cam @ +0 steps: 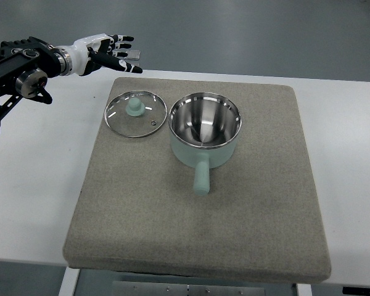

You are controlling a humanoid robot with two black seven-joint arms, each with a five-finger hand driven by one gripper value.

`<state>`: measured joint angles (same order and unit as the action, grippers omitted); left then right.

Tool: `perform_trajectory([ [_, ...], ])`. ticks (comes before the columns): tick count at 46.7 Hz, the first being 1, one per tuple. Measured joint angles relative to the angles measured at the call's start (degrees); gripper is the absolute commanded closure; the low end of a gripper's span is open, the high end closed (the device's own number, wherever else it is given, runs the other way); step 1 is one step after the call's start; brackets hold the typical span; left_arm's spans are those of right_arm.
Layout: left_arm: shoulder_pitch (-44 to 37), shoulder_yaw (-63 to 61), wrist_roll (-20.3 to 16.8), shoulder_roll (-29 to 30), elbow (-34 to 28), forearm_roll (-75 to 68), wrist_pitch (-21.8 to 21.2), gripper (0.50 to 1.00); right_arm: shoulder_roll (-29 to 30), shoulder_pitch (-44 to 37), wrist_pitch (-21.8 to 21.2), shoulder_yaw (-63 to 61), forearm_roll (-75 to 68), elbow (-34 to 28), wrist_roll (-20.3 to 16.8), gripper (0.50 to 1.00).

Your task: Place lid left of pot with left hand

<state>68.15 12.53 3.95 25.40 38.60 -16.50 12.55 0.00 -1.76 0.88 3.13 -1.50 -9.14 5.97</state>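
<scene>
A mint-green pot (205, 134) with a polished steel interior stands open on a grey-brown felt mat (197, 209), its stubby handle pointing toward the near edge of the mat. The glass lid (135, 114), rimmed in metal and topped with a mint-green knob, lies flat on the mat just beside the pot on its left, the two rims almost touching. The left hand (111, 52), black and white with jointed fingers, hovers beyond the lid, above the far-left corner of the mat, apart from both lid and pot. Its fingers are stretched out and relaxed, and it has hold of nothing. The dark arm behind the hand comes in from the left edge of the view over the white table (37, 185), which carries the mat. No brand, label or other writing can be read on the pot, the lid or the mat.
</scene>
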Motion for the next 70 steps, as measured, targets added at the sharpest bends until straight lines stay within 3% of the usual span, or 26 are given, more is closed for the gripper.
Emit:
perform_trajectory([
  [19, -6.1, 12.2, 0.0, -0.5, -1.3, 14.4, 0.7, 0.504, 0.0, 0.0, 0.0, 0.0, 0.0, 0.0, 0.0, 0.576],
  [34, -11.3, 21.5, -1.3, -1.6, -1.3, 17.5, 0.9, 0.504, 0.0, 0.0, 0.0, 0.0, 0.0, 0.0, 0.0, 0.576],
  [40, -13.5, 26.0, -1.4, -2.0, -1.2, 20.6, 3.1, 0.504, 0.0, 0.0, 0.0, 0.0, 0.0, 0.0, 0.0, 0.576],
  [47, -14.0, 27.7, -2.0, -2.0, -1.3, 21.1, 5.9, 0.504, 0.0, 0.0, 0.0, 0.0, 0.0, 0.0, 0.0, 0.576],
  [70, -15.9, 31.0, -2.3, -1.4, -1.2, 25.7, 6.3, 0.504, 0.0, 0.0, 0.0, 0.0, 0.0, 0.0, 0.0, 0.576],
])
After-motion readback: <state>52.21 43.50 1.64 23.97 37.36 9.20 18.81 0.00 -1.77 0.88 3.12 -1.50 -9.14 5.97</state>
